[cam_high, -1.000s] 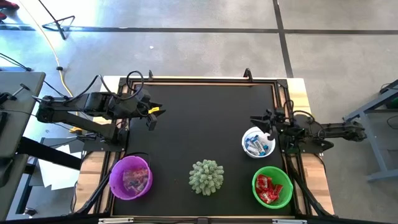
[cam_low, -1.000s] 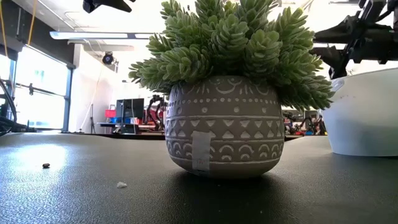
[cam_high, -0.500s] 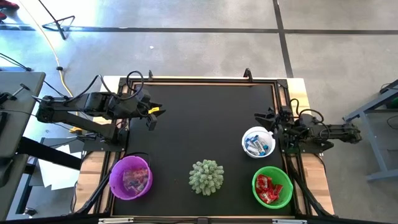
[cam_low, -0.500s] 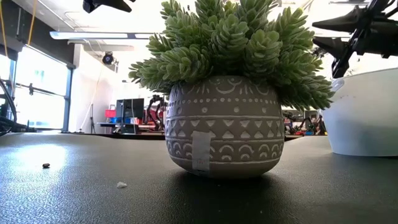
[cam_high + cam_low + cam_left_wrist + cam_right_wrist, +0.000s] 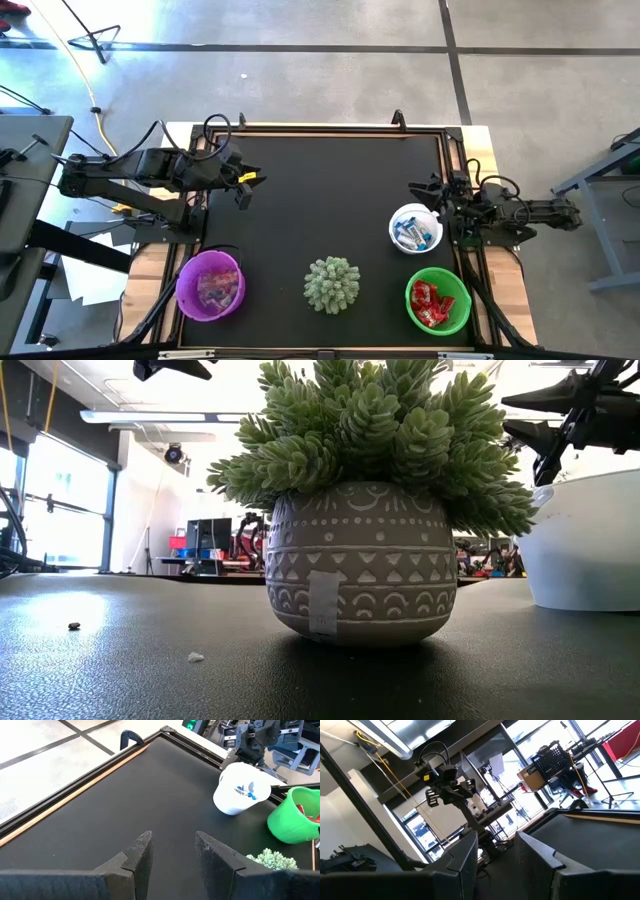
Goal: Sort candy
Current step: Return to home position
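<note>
Your right end effector (image 5: pixel 496 840) pulled back, spread apart like the left end effector (image 5: pixel 173 837). The candy (image 5: pixel 415 233) looks light and slippery: pinch its middle.

Mat (image 5: pixel 330 180) centre open; plant (image 5: pixel 332 284) and bowls (image 5: pixel 232 802) apparently crowd near edge.

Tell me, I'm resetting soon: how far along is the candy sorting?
Done: red candy in green bowl, blue-white in white bowl, pinkish in purple bowl; none loose on the mat. In hand: nothing; left gripper at the left edge, right gripper by the white bowl, both open. Left: probably only parking.
</note>
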### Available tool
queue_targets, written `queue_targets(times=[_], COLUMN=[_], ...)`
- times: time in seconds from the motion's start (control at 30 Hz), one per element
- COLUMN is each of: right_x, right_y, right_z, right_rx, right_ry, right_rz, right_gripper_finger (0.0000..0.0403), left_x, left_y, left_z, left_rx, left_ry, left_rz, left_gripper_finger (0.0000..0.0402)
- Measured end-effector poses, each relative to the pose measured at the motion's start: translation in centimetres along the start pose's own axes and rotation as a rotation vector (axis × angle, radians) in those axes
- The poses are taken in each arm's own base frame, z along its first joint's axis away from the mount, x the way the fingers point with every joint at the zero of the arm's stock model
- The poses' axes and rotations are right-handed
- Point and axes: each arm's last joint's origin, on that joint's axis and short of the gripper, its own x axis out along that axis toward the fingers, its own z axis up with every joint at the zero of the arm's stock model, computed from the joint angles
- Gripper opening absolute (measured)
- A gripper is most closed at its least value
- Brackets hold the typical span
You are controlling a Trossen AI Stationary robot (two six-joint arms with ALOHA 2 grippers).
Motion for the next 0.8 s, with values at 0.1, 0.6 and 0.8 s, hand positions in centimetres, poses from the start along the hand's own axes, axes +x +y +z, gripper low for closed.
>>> queue_targets(times=[0.1,0.6,0.8], right_x=[0.0,0.0,0.0], right_y=[0.0,0.0,0.0], right_z=[0.0,-0.1,-0.1], right_rx=[0.000,-0.001,-0.001], right_ry=[0.000,0.005,0.005], right_rz=[0.000,-0.003,-0.003], right_gripper_finger=[0.0126,0.0126,0.0126], left_x=[0.0,0.1,1.1], left_y=[0.0,0.0,-0.7], left_z=[0.0,0.1,0.3], left_rx=[0.000,0.029,0.184], left_ry=[0.000,-0.014,-0.025], left_rz=[0.000,0.018,0.007], left_gripper_finger=[0.0131,0.0131,0.0131])
